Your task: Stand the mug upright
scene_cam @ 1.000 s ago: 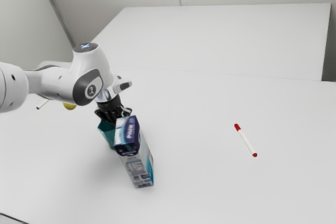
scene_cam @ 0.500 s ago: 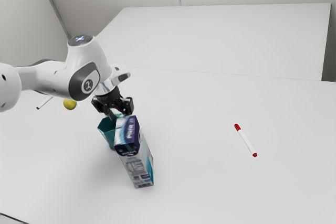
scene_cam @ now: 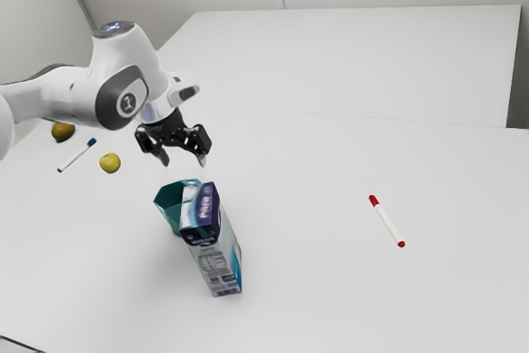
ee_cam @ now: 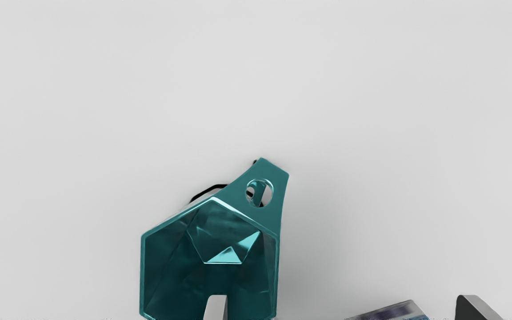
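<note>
From where I stand, the tall carton (scene_cam: 213, 245), just below and left of the frame's middle, is the nearest worry: it overlaps the mug (scene_cam: 169, 202) behind it, so a low sideways swing could knock one into the other. The mug stands mouth up on the bench (scene_cam: 322, 295), left of centre, as the job wants. Above it the black hand (scene_cam: 183, 161) hangs spread and empty; were it to drop or drift, a fingertip might snag the rim and topple the mug. The exterior view gives the air between hand and rim, and, farther off at left, a yellow fruit (scene_cam: 110, 163). Looking down, the wrist view gives the mug's inner floor and its pierced handle (ee_cam: 278, 200), though whether mug and carton touch, I can't tell.
</note>
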Motion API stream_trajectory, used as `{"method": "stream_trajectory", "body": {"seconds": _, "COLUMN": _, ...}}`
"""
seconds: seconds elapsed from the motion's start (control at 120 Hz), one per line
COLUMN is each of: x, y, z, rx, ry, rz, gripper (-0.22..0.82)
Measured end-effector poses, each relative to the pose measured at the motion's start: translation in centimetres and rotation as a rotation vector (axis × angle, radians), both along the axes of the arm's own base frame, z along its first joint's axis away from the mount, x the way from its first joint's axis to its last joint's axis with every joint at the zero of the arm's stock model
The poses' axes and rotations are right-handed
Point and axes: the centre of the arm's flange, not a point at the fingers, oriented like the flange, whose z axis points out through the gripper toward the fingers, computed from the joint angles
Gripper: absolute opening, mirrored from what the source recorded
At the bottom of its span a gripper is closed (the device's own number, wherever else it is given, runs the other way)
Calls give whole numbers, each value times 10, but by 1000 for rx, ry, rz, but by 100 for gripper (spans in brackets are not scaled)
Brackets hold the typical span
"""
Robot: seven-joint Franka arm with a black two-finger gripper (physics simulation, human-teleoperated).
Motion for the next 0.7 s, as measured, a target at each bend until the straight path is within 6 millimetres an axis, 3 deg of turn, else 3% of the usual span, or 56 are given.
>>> {"method": "stream_trajectory", "body": {"seconds": 0.7, "x": 24, "y": -6, "z": 115, "rx": -14, "ry": 112, "rz": 0, "gripper": 58}}
